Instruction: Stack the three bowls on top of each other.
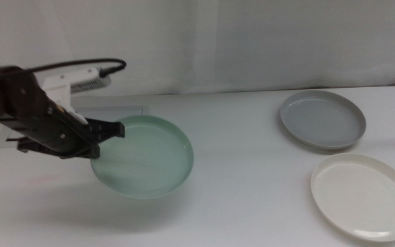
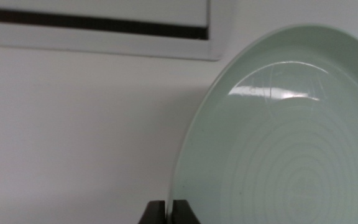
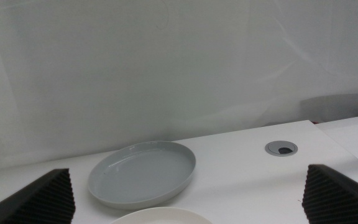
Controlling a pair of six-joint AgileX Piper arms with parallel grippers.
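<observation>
My left gripper (image 1: pixel 108 132) is shut on the left rim of the mint green bowl (image 1: pixel 142 156) and holds it tilted above the table at the left. In the left wrist view the green bowl (image 2: pixel 284 137) fills the right half of the picture, its rim pinched between my dark jaws at the left gripper (image 2: pixel 169 211). The light grey bowl (image 1: pixel 323 119) rests at the back right, the white bowl (image 1: pixel 363 195) in front of it. The right gripper (image 3: pixel 185 199) is out of the middle view; its jaws stand wide open, looking over the grey bowl (image 3: pixel 143 172) and the white bowl's edge (image 3: pixel 160 216).
A flat white rectangular panel (image 1: pixel 115 110) lies behind the left arm, seen too as the panel (image 2: pixel 104 28) with a dark stripe. A round grey cable grommet (image 3: pixel 281 147) sits in the table at the far right. A white curtain closes the back.
</observation>
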